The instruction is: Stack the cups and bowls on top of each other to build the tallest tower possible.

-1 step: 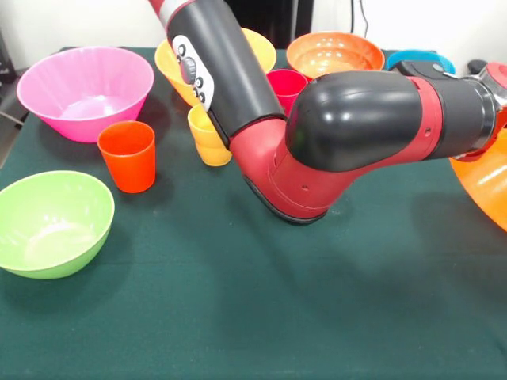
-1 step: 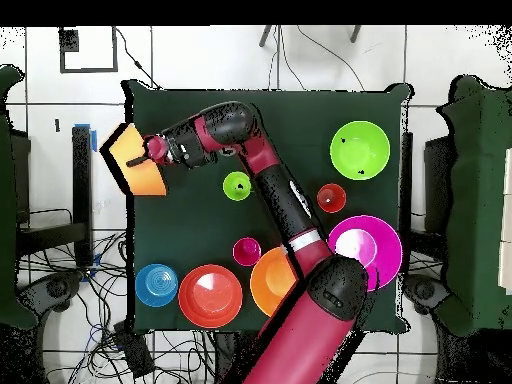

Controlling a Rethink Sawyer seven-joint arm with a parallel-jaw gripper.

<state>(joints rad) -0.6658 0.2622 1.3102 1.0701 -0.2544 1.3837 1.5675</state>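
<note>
**Orange bowl tipped at the table's edge**

Glossy orange plastic, the large bowl sits tilted at the front view's three o'clock edge, partly cut off. The gripper meets it at the overhead view's nine o'clock, at the bowl's rim (whether its fingers pinch or spread, I cannot tell). Only the overhead view shows a small lime green cup beside the arm; the front view hides it.
</note>
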